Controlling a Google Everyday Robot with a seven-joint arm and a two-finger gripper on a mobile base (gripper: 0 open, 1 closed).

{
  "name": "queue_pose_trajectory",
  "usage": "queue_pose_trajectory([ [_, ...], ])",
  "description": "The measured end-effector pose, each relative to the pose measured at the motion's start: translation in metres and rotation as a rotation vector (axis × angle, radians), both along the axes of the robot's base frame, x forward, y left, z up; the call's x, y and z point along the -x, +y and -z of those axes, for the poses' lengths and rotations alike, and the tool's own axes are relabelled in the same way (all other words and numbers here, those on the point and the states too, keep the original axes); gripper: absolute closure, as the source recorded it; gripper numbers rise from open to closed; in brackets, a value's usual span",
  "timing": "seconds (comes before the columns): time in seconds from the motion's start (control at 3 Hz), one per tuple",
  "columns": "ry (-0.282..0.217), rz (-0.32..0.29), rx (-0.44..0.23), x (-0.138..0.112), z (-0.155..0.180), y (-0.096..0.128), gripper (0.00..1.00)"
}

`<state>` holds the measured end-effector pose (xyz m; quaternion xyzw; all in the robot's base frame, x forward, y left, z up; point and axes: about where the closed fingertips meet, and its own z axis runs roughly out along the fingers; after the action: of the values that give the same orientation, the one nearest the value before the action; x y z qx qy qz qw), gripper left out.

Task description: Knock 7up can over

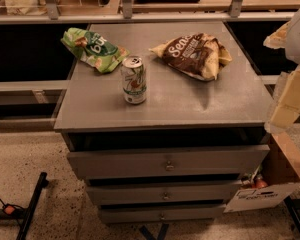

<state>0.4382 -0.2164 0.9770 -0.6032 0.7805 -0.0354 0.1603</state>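
The 7up can stands upright on the grey cabinet top, left of centre. It is white-silver with green markings and a silver pull-tab top. My gripper shows as pale cream parts at the right edge of the view. It hangs beside the cabinet's right edge, far to the right of the can and apart from it.
A green snack bag lies behind and left of the can. A brown and yellow snack bag lies behind and right of it. The cabinet has three drawers. A cardboard box sits low right. Metal rails run behind.
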Motion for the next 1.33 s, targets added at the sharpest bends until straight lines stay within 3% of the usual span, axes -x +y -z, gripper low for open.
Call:
queue_pose_trajectory([
  [0.33, 0.000, 0.000, 0.000, 0.000, 0.000, 0.000, 0.00],
  [0.67, -0.035, 0.014, -0.045, -0.018, 0.002, 0.008, 0.00],
  [1.33, -0.110, -0.040, -0.292, -0.096, 0.023, 0.062, 0.00],
])
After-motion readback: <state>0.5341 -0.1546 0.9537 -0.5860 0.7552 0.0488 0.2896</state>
